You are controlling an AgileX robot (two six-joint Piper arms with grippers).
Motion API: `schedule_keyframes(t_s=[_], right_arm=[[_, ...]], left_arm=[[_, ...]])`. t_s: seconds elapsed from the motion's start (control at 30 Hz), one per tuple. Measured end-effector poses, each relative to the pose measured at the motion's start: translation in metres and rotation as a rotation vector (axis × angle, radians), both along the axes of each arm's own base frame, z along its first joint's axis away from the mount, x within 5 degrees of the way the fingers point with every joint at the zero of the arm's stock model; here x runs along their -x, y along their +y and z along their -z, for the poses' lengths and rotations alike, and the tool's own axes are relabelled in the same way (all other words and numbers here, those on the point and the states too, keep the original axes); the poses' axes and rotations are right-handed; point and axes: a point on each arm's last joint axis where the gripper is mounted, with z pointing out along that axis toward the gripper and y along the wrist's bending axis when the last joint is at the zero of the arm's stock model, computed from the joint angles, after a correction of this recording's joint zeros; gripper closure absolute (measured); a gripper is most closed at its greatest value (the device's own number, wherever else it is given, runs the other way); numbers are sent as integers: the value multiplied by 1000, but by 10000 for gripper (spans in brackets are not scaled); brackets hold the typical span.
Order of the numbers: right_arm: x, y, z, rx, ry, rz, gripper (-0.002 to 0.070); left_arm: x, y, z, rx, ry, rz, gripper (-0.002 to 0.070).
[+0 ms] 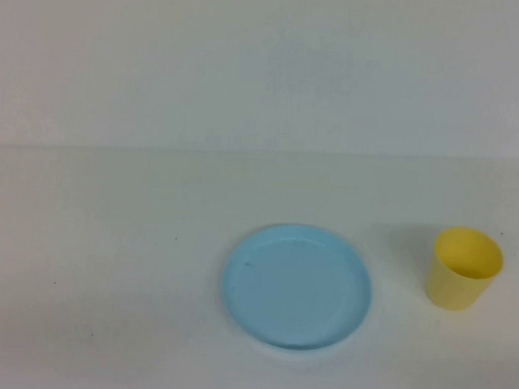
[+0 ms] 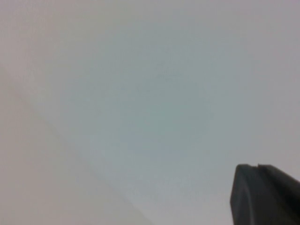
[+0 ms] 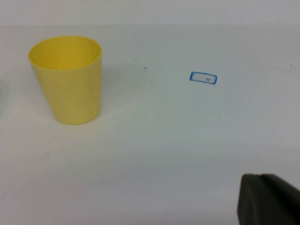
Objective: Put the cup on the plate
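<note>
A plain white table [image 1: 107, 238] fills the scene. The plate [image 1: 297, 288] lies centre; the cup [image 1: 465, 269] stands upright at its three o'clock, apart. Left gripper [image 2: 265, 194] and right gripper [image 3: 267, 199] sit closed and empty, off the high view. Nothing begun; next, probably the right reaches and opens.

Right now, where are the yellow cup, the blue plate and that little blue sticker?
cup [image 1: 459, 282], high view, on its outer side wall.
plate [image 1: 236, 286], high view, on its left rim.
blue sticker [image 3: 203, 78], right wrist view, on its middle.
</note>
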Motion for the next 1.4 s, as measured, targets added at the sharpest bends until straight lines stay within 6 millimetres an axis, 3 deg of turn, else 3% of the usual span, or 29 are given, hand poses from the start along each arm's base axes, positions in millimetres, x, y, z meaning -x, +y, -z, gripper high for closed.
schedule_keyframes(t_s=[0.1,0.27,0.4,0.53,0.7,0.87,0.97,1.17,1.23,1.4], right_arm=[[0,0,0,0,0,0,676],[0,0,0,0,0,0,676],[0,0,0,0,0,0,676],[0,0,0,0,0,0,676],[0,0,0,0,0,0,676],[0,0,0,0,0,0,676],[0,0,0,0,0,0,676],[0,0,0,0,0,0,676],[0,0,0,0,0,0,676],[0,0,0,0,0,0,676]], left_arm=[[19,-7,-59,-209,-196,49,675],[55,-3,-149,-506,-489,-98,675],[39,-15,-193,-683,-488,0,675],[-9,-34,-207,-882,-335,244,675],[-86,-42,-190,-991,-52,449,675],[-154,-53,-141,-925,187,664,673],[-184,-62,-112,-864,245,803,624],[-229,-68,-46,-746,464,948,349],[-240,-68,-27,-726,520,957,287],[-258,-83,10,-739,559,984,243]])
